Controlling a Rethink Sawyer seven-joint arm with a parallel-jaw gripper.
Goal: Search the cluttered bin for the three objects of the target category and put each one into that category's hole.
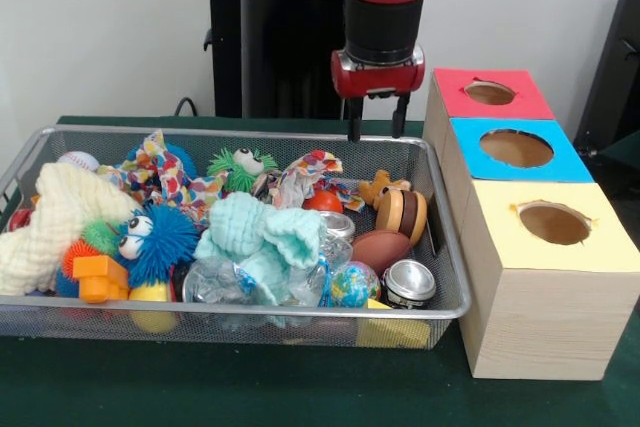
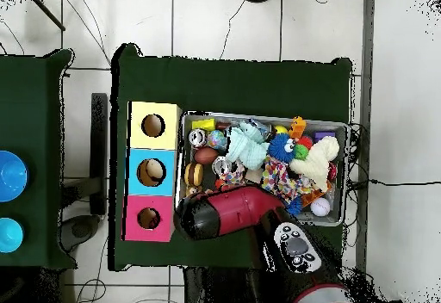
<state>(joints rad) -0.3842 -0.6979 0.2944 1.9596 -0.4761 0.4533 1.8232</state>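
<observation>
Red-and-black arm with its claw (image 1: pixel 377 128) above the far rim of the wire basket (image 1: pixel 230 326) on the green desk (image 1: pixel 300 392); the two fingers stand apart and hold nothing. The red-topped box hole (image 1: pixel 490 93) lies just beside the claw; an orange-tan toy (image 1: pixel 383 188) lies just below it.

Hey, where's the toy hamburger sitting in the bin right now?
In the front view, the toy hamburger stands on edge near the wire bin's right end, just above the brown football and left of the blue-topped box.
</observation>
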